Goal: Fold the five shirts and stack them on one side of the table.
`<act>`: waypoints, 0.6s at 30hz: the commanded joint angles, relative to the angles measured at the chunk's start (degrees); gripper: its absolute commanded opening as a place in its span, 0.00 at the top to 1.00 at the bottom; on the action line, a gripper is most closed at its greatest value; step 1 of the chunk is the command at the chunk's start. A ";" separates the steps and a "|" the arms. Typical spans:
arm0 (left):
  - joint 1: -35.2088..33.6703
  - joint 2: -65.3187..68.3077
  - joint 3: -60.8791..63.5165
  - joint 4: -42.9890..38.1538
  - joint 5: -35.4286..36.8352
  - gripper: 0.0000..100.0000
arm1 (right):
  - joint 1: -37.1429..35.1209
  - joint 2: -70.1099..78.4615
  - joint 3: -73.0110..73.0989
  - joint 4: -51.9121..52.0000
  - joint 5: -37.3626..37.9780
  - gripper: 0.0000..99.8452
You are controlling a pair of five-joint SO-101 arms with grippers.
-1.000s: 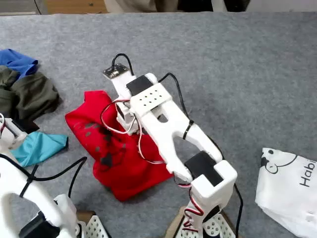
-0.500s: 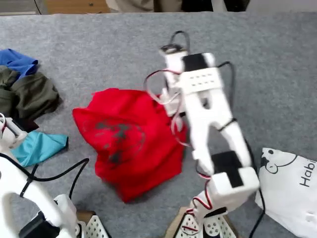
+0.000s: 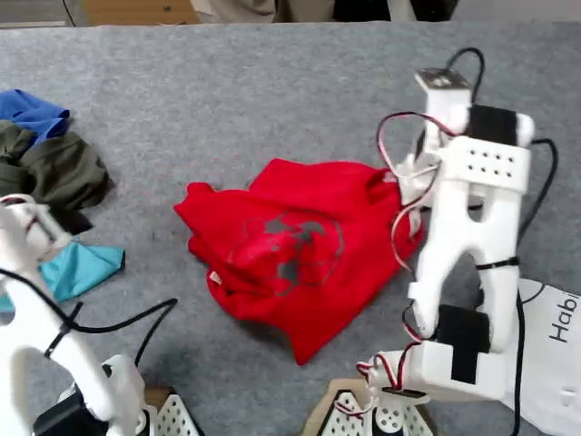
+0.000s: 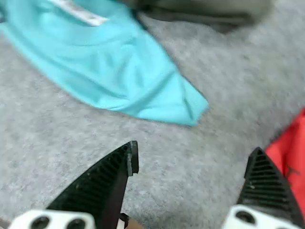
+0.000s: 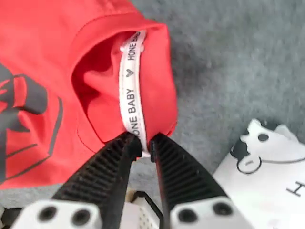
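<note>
While the right gripper (image 5: 143, 149) pinches the red shirt (image 3: 290, 254) by its banded collar (image 5: 129, 95), a low, even pull would likely spread the soft, rumpled knit flat at mid-table. The left gripper (image 4: 193, 155), its ribbed jaws wide apart, hangs over the felt-like grey tabletop (image 3: 272, 82) beside the limp teal shirt (image 4: 119, 76).

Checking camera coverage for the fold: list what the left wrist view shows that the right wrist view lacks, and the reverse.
Left wrist view, not right: the teal shirt, the edge of an olive shirt, the left arm's jaws wide open. Right wrist view, not left: the white bag, the right arm's jaws shut on the labelled collar of the red shirt. Both: the red shirt and the grey table cover.
</note>
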 commanded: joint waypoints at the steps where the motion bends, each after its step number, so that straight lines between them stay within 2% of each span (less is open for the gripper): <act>1: 8.97 -0.31 1.67 -3.34 0.09 0.64 | 4.70 -3.03 3.03 -0.62 1.85 0.99; 4: 15.65 1.36 5.36 -9.85 0.35 0.64 | 8.84 -3.03 4.70 -4.04 2.20 0.99; 11: 25.32 10.24 8.09 -21.98 9.41 0.64 | 17.63 -2.51 4.88 -9.93 2.90 0.99; 18: 35.69 21.23 8.00 -27.87 15.38 0.64 | 18.51 -2.51 5.58 -10.64 2.90 0.99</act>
